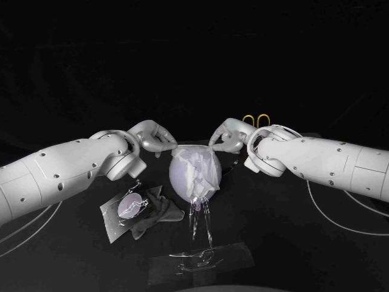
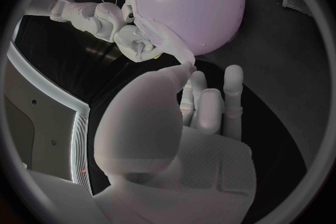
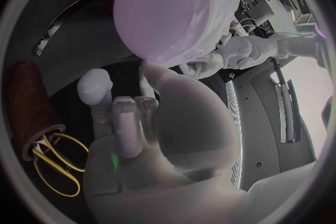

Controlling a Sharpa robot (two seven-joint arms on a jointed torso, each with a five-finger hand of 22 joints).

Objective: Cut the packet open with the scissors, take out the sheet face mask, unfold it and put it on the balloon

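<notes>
Pinching the top edge of the sheet face mask (image 1: 203,165) from both sides, the left hand (image 1: 151,137) and the right hand (image 1: 228,137) are meeting at the middle of the frame. In the left wrist view the left thumb is pressing the mask's rim against the fingers (image 2: 210,106) beneath it. The mask is lying draped over the lilac balloon (image 1: 179,181), which is standing on a clear stand (image 1: 199,258) at bottom centre. The cut packet (image 1: 124,208) is lying flat at lower left, well apart from both hands, its print too small to read. The yellow-handled scissors (image 1: 258,118) are sitting just behind the right hand, in a brown holder (image 3: 28,101). The black desk (image 1: 326,249) is lying open at lower right.
</notes>
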